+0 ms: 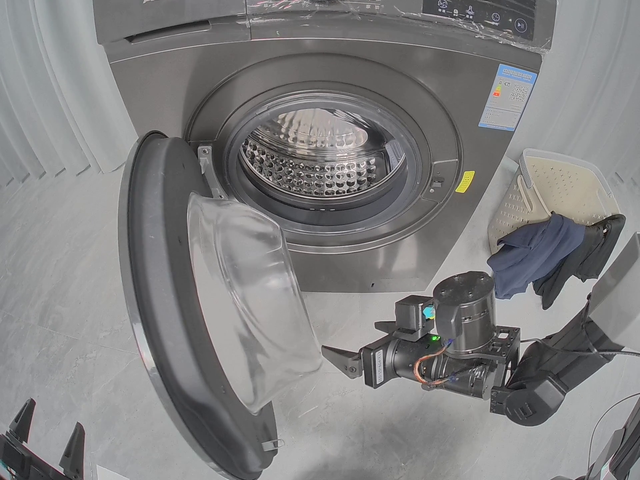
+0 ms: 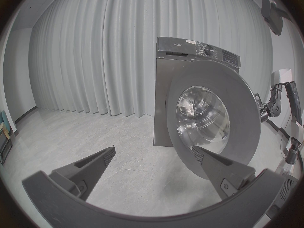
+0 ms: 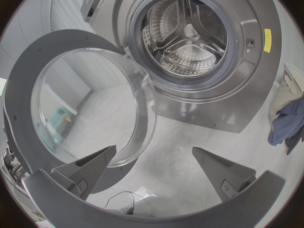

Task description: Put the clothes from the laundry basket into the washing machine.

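Observation:
The grey washing machine (image 1: 167,88) stands with its round door (image 1: 200,301) swung wide to the left, and its drum (image 1: 320,161) holds no clothes. To the right a pale laundry basket (image 1: 567,181) leans beside the machine, with a blue garment (image 1: 533,251) and a black garment (image 1: 590,251) draped over its rim. My right gripper (image 1: 353,351) hangs low in front of the machine, between door and basket, open and empty; its wrist view shows the drum (image 3: 186,45) and blue garment (image 3: 286,121). At the lower left my left gripper (image 1: 52,421) is open and empty, facing the door's outer side (image 2: 221,117).
Pale curtains (image 1: 40,101) hang behind and beside the machine. The floor is light grey tile (image 1: 67,288), bare on the left. A thin cable (image 3: 123,200) and a scrap of paper (image 3: 144,192) lie on the floor under the right gripper.

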Available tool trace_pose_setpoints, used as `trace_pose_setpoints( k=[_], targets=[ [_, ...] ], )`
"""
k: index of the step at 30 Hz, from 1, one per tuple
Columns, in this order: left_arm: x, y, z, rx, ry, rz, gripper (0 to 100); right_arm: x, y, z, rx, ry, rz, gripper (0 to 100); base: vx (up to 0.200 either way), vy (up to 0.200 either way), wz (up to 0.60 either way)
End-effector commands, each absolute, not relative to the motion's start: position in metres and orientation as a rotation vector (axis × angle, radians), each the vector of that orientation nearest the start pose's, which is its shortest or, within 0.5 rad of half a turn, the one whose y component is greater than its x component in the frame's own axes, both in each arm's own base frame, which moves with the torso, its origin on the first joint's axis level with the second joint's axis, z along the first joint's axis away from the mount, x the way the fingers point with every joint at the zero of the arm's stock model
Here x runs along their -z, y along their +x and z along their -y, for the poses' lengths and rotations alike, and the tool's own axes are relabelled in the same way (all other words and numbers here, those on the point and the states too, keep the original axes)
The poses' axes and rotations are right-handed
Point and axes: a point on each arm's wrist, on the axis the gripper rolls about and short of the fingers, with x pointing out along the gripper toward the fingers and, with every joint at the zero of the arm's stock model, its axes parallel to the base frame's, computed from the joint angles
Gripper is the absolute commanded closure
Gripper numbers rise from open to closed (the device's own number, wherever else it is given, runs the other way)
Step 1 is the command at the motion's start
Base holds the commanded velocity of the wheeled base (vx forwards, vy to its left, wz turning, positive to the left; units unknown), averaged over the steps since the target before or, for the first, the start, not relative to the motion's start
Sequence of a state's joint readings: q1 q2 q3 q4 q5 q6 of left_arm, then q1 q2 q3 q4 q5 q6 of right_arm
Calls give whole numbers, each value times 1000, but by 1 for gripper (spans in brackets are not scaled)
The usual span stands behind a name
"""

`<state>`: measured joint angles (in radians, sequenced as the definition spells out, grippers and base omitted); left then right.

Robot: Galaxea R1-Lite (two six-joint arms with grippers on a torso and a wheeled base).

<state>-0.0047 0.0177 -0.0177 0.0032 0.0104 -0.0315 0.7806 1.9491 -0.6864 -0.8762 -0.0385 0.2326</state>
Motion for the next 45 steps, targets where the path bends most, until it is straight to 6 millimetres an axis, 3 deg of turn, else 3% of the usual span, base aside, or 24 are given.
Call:
trace_pose_setpoints(
  k=[1, 7, 16, 22, 31, 35, 41, 45],
  targets=[
    [-77, -23, 0, -6, -32, -6, 0, -94, 235, -237, -696, 64, -444, 0, 0, 0, 0],
    [-77, -23, 0, -6, -32, -6, 0, -98, 242, -237, -686, 79, -418, 0, -167, 0, 0],
    [-77, -23, 0, -6, -32, -5, 0, -89, 264, -269, -681, 88, -384, 0, -89, 0, 0],
    [-77, -23, 0, -6, -32, -5, 0, -96, 255, -292, -735, 121, -357, 0, 0, 0, 0],
    [-77, -23, 0, -6, -32, -5, 0, -103, 261, -294, -735, 144, -314, 0, 0, 0, 0],
    [-77, -23, 0, -6, -32, -5, 0, -93, 268, -301, -732, 138, -323, 0, 0, 0, 0],
    [-77, -23, 0, -6, -32, -5, 0, -85, 276, -325, -757, 146, -303, 0, 0, 0, 0],
    [-77, -23, 0, -6, -32, -5, 0, -84, 270, -343, -793, 152, -288, 0, 0, 0, 0]
  ],
)
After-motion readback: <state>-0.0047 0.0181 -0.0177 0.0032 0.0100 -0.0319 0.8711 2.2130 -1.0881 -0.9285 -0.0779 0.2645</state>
